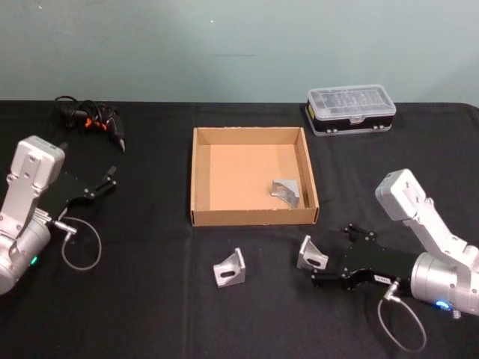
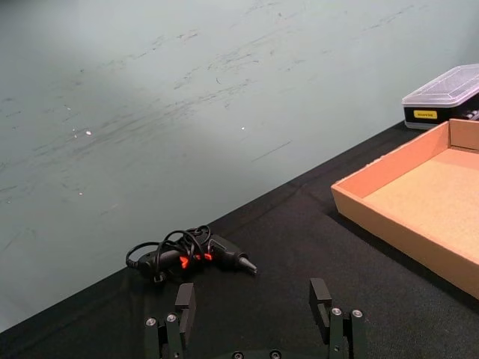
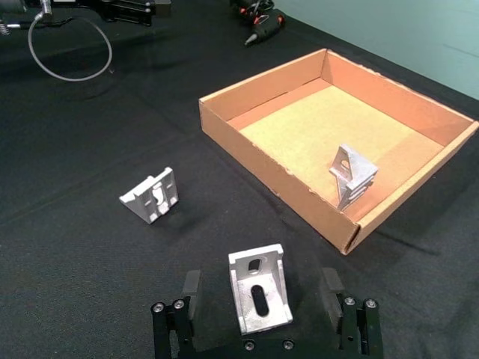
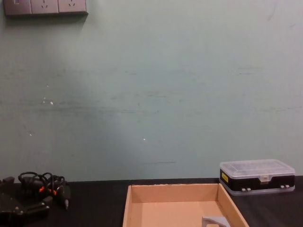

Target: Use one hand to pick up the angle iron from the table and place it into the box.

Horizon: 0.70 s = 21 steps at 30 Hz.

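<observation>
At the left edge, the left gripper (image 1: 101, 184) has its fingers spread and holds nothing. Lower centre, an angle iron (image 1: 230, 268) lies on the table (image 1: 150, 299). A second angle iron (image 1: 285, 191) sits in the lower right corner of the box (image 1: 251, 218). At lower right, the right gripper (image 1: 323, 258) has its fingers spread either side of a third angle iron (image 1: 312, 254).

Black table (image 1: 142, 314) carried the tan box (image 1: 254, 218) at centre. Angle iron (image 1: 229, 268) lay just in front of box, second angle iron (image 1: 312, 254) off box's front right corner. Clear-lidded case (image 1: 351, 109) sat behind box, right; corded tool (image 1: 93, 118) behind box, far left.
</observation>
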{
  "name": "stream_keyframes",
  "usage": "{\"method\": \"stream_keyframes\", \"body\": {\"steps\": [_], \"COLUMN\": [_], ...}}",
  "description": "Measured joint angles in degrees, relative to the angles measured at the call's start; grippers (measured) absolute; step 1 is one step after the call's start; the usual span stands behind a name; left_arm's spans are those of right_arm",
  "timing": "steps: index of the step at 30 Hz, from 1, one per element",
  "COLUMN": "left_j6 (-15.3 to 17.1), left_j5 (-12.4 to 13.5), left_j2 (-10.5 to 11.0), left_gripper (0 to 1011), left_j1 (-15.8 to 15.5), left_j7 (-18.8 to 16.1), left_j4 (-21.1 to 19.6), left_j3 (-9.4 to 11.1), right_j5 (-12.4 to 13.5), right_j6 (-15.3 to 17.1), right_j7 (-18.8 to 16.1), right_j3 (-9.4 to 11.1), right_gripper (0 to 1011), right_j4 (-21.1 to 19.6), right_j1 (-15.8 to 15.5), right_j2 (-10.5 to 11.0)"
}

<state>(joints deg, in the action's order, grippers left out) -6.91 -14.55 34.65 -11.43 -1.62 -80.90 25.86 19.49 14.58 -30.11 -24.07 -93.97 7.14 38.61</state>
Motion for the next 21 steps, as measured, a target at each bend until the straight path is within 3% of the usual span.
{"method": "stream_keyframes", "body": {"steps": [21], "left_j6": [0.0], "left_j5": [0.0], "left_j2": [0.0], "left_gripper": [1000], "left_j1": [0.0], "left_j7": [0.0], "left_j4": [0.0], "left_j3": [0.0], "right_j5": [-1.4], "right_j6": [0.4], "right_j7": [-1.5], "right_j3": [-2.9], "right_gripper": [1000], "right_j4": [3.9], "right_j1": [4.2], "right_j2": [-2.0]}}
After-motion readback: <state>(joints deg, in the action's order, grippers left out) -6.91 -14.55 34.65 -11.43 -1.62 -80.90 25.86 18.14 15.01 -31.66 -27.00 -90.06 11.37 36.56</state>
